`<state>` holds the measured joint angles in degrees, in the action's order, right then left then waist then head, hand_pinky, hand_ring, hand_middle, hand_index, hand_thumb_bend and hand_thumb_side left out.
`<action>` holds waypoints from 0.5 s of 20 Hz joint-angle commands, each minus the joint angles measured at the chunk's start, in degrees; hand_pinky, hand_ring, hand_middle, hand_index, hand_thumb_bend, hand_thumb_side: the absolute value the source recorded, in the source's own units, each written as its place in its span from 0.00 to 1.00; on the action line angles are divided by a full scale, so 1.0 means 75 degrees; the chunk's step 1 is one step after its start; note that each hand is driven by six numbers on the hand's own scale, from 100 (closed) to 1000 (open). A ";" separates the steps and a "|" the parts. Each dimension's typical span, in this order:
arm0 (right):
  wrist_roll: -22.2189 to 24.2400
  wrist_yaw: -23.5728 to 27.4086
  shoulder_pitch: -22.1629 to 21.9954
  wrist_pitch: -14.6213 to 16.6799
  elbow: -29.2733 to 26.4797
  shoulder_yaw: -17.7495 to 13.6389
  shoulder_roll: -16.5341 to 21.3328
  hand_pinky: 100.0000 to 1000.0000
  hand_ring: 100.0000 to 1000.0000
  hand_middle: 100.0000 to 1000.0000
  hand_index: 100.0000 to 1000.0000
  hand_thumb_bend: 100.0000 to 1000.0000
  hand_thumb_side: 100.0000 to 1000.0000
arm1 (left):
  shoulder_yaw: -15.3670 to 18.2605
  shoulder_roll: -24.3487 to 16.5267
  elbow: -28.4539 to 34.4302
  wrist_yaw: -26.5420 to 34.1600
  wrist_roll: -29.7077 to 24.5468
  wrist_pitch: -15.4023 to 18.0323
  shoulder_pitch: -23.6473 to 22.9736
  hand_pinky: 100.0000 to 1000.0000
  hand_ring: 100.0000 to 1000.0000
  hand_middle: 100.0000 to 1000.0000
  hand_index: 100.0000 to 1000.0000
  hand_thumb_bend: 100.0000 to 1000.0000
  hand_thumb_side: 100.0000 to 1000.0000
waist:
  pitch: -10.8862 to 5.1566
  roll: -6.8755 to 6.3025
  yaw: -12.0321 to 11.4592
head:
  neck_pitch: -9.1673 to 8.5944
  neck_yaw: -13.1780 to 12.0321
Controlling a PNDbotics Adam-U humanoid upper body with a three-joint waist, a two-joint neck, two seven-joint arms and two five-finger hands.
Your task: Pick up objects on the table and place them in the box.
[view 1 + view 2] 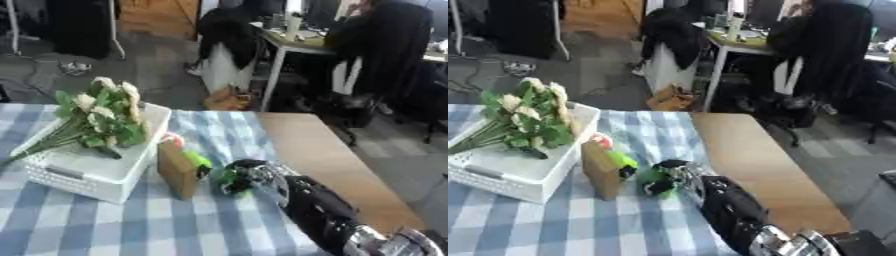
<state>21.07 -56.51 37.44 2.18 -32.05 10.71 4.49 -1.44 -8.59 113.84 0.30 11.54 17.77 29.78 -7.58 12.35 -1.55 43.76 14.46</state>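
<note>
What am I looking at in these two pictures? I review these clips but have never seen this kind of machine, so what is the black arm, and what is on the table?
Both pictures come from a camera pair in a humanoid robot's head, looking down at its work; they show the same moment from almost the same spot. The black and silver limb entering from the lower right is the robot's right arm. Its right hand reaches a small green object on the blue checked tablecloth; the fingers seem curled at it, though I cannot be sure it is gripped. Beside it stands a small brown box with something green and something red just behind. To the left sits a white box holding a bunch of flowers. The left hand does not show.
</note>
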 commanded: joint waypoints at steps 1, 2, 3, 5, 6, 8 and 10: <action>0.0132 -0.0111 -0.0225 -0.0004 0.0361 0.0044 -0.0076 0.17 0.41 0.80 1.00 0.00 0.60 | 0.0015 -0.0073 0.0100 -0.0015 0.0025 0.0002 0.0152 0.64 0.78 0.77 0.84 0.00 0.83 | -0.0027 -0.0008 0.0027 | 0.0047 0.0054; 0.0119 -0.0086 -0.0231 -0.0021 0.0351 0.0045 -0.0078 0.17 0.41 0.80 0.98 0.00 0.59 | 0.0015 -0.0075 0.0100 -0.0019 0.0026 0.0002 0.0157 0.64 0.78 0.77 0.84 0.00 0.83 | -0.0023 -0.0012 0.0029 | 0.0047 0.0057; 0.0105 -0.0064 -0.0235 -0.0036 0.0341 0.0054 -0.0079 0.14 0.38 0.77 0.97 0.00 0.57 | 0.0014 -0.0076 0.0100 -0.0021 0.0026 0.0002 0.0159 0.64 0.78 0.77 0.84 0.00 0.83 | -0.0022 -0.0014 0.0030 | 0.0047 0.0060; 0.0075 -0.0042 -0.0237 -0.0043 0.0315 0.0083 -0.0077 0.07 0.30 0.68 0.93 0.00 0.53 | 0.0013 -0.0078 0.0100 -0.0026 0.0024 -0.0003 0.0161 0.64 0.78 0.77 0.84 0.00 0.82 | -0.0020 -0.0017 0.0032 | 0.0047 0.0072; 0.0023 -0.0031 -0.0228 -0.0035 0.0282 0.0092 -0.0059 0.03 0.25 0.62 0.90 0.00 0.51 | 0.0017 -0.0082 0.0100 -0.0028 0.0027 -0.0005 0.0164 0.64 0.78 0.77 0.84 0.00 0.82 | -0.0019 -0.0021 0.0033 | 0.0047 0.0089; -0.0054 -0.0005 -0.0223 -0.0017 0.0255 0.0112 -0.0030 0.01 0.23 0.59 0.89 0.00 0.50 | 0.0020 -0.0086 0.0100 -0.0032 0.0030 -0.0008 0.0168 0.64 0.78 0.77 0.83 0.00 0.82 | -0.0017 -0.0024 0.0032 | 0.0047 0.0102; -0.0099 0.0027 -0.0187 0.0014 0.0234 0.0121 0.0020 0.00 0.10 0.42 0.78 0.00 0.46 | 0.0022 -0.0091 0.0100 -0.0034 0.0033 -0.0011 0.0170 0.64 0.78 0.77 0.83 0.00 0.82 | -0.0017 -0.0026 0.0035 | 0.0047 0.0104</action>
<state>20.01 -56.39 37.36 2.35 -32.09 10.75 4.46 -1.42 -8.60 113.84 0.18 11.65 17.69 29.79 -7.58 12.35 -1.45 43.76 14.98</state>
